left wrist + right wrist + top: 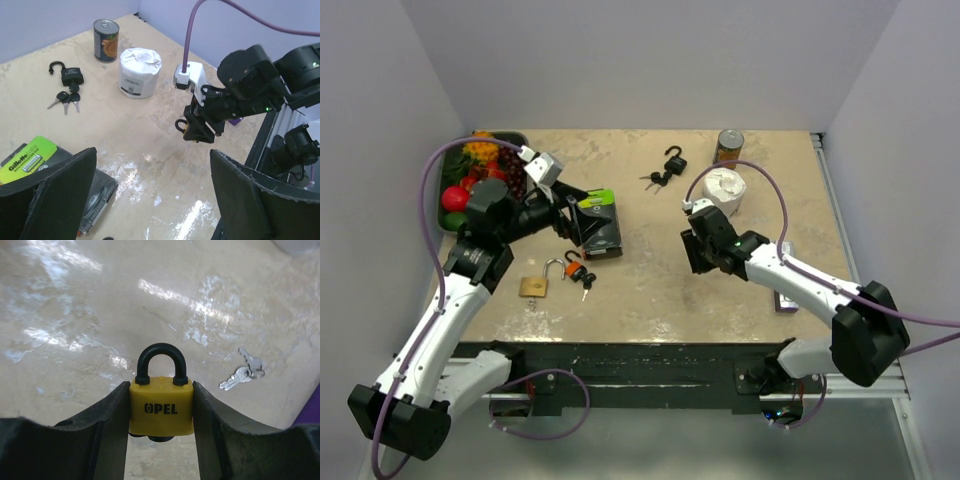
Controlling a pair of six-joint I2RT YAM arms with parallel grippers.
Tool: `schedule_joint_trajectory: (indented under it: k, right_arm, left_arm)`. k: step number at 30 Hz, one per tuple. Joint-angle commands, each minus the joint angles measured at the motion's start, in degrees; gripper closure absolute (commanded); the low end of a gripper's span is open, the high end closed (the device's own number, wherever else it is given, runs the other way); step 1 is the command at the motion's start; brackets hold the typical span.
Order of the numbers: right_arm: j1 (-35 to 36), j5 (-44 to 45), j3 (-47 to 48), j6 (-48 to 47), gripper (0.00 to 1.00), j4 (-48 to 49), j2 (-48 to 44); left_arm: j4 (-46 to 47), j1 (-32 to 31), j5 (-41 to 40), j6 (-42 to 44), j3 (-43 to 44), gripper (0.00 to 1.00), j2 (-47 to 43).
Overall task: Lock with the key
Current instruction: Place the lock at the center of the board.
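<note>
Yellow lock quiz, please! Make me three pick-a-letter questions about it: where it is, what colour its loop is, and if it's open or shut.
1. Where is the yellow lock? A. in a box B. in the right end effector C. on a shelf
2. What colour is its loop? A. red B. white C. black
3. Is the loop: A. shut B. swung open C. gone
Answers: 1 B, fingers press both its sides; 2 C, the arch looks black; 3 A, both ends sit in the body.
</note>
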Motion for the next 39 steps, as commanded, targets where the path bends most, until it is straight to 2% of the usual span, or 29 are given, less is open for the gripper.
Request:
schedule_joint_trajectory:
  k: [1, 4, 8, 18, 26, 29, 33, 34, 39]
  right_arm:
    - [-0.4, 6.6, -2.5, 8.4, 1.0, 5.3, 0.3]
    - [-1.0, 8.1, -3.6, 8.7, 1.0, 9.0, 2.8]
    - [-3.1, 5.3, -4.3, 8.3, 1.0, 12.6, 4.8]
    - [-6.9, 3.7, -1.5, 10.0, 1.0, 11.3, 10.2]
    - [-7.7, 2.7, -0.3, 10.4, 1.0, 10.7, 13.2]
    - [-7.8, 2.2, 0.3, 10.4, 0.77, 10.3, 14.0]
    - [-8.0, 1.5, 0.9, 10.4, 0.56, 9.9, 14.1]
    - [-8.0, 1.4, 1.1, 10.6, 0.41, 9.6, 13.9]
    - [-8.0, 0.4, 2.5, 11.3, 0.23, 7.7, 13.2]
  left_arm:
    - [0.5, 0.4, -2.4, 2.4, 0.8, 0.01, 0.9]
    - [-0.2, 0.4, -2.6, 3.0, 0.7, 0.01, 0.9]
    - [-0.6, 0.4, -2.8, 2.2, 0.2, 0.01, 1.2]
    - [-0.5, 0.4, 4.2, 1.5, -2.7, 0.01, 1.1]
    - [-0.8, 0.4, 4.4, 1.4, -3.1, 0.01, 1.3]
    - [-1.6, 0.4, 4.3, 1.7, -3.1, 0.01, 1.6]
    - [-5.2, 0.5, 4.1, 3.0, -2.1, 0.01, 2.6]
    - [-6.0, 0.5, 4.2, 3.8, -1.7, 0.01, 2.8]
    - [-13.1, 1.2, 6.3, 8.0, 0.8, 0.01, 4.9]
